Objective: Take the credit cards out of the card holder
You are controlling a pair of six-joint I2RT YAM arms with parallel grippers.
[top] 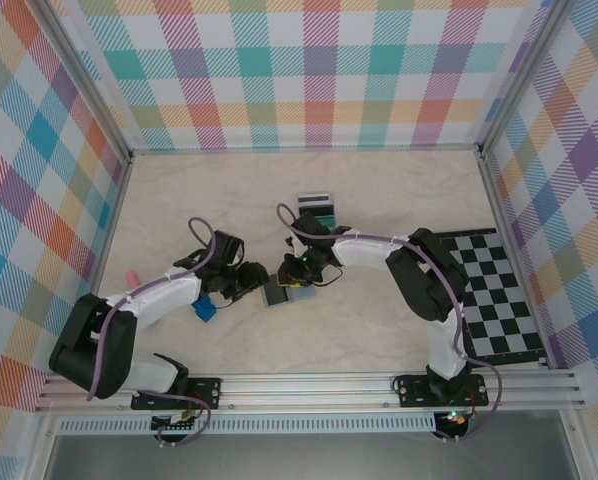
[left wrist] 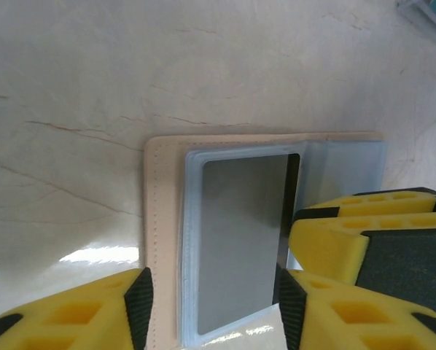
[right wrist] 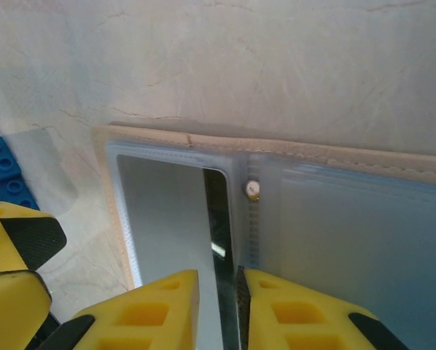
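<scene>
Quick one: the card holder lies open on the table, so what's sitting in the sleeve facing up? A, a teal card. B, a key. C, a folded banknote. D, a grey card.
D: the left wrist view shows a plain grey card tucked inside the open card holder.

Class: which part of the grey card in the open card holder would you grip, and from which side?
Likely the grey card by its long edge at the fold of the card holder, which looks free of the sleeve. Come from above on that side, since it lies flat.
</scene>
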